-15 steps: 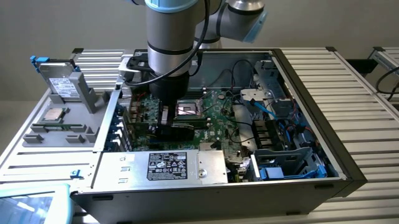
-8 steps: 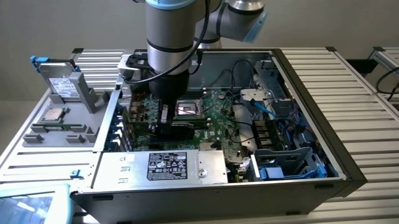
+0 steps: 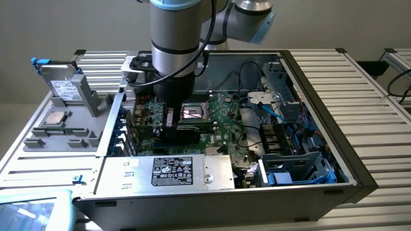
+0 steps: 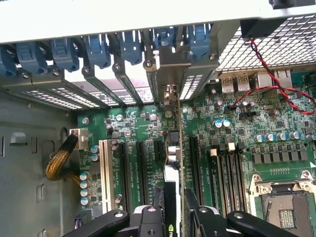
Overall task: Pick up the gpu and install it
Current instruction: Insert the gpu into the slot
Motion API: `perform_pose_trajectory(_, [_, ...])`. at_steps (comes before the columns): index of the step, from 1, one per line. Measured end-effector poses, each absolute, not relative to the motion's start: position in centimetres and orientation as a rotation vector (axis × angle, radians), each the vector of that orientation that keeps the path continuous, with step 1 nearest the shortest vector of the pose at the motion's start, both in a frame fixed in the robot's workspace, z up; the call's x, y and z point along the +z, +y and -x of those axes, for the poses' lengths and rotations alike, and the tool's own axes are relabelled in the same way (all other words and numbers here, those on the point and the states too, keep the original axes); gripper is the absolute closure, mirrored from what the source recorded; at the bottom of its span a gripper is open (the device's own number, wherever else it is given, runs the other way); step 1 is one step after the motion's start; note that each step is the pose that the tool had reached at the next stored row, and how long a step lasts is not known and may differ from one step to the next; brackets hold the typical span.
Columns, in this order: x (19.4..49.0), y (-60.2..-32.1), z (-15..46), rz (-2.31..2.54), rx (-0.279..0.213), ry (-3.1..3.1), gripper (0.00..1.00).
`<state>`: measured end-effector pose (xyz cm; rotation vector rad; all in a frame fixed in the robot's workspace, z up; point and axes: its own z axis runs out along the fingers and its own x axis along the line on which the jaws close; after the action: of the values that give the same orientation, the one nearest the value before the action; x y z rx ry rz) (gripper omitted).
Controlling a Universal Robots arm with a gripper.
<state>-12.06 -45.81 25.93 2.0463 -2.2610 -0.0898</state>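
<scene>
The arm is down inside the open computer case [image 3: 308,72], and the gripper [image 4: 174,215] sits low over the big green motherboard [image 4: 237,133]. Between the fingers [image 4: 148,217] stands the gpu [image 4: 174,148], seen edge-on in the wrist view: a thin card running straight away from the gripper toward the rear wall of the case, its silver bracket end [image 4: 170,94] reaching up to the row of slot covers with blue clips [image 4: 131,47]. The fingers are clamped on the card from both sides, one pad on each face, holding it upright.

So the pick-up is done. The card is off wherever it lay and is now carried in the case, lined up along an expansion slot [image 4: 159,150] between the black connectors. Whether its lower edge is already seated in that slot or only resting above it, I cannot tell; the card's own body hides the contact line. By my judgement the insertion is at or near its final push, and the grip has not been let go.

In the exterior view, the gripper [image 3: 172,115] is beside the processor socket [image 3: 192,113], with the power supply [image 3: 170,171] nearer the camera. On the exterior view's left, a silver drive [image 3: 64,89] stands in a grey holder on the table [image 3: 372,86], untouched.
</scene>
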Motion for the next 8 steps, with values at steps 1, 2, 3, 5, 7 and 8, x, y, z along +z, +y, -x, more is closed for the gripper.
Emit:
perform_pose_trajectory(1, [25.91,-45.8,12.05,-2.05,-0.09,-2.258,0.73])
perform_pose_trajectory(2, [25.86,-45.8,12.05,-2.054,-0.09,-2.255,0.73])
perform_pose_trajectory(3, [25.84,-45.79,12.05,-2.056,-0.09,-2.253,0.73])
perform_pose_trajectory(5, [25.81,-45.71,12.06,-2.058,-0.091,-2.251,0.73])
perform_pose_trajectory(7, [25.8,-45.63,12.06,-2.058,-0.091,-2.251,0.73])
perform_pose_trajectory(8, [25.8,-45.62,12.06,-2.059,-0.091,-2.251,0.73])
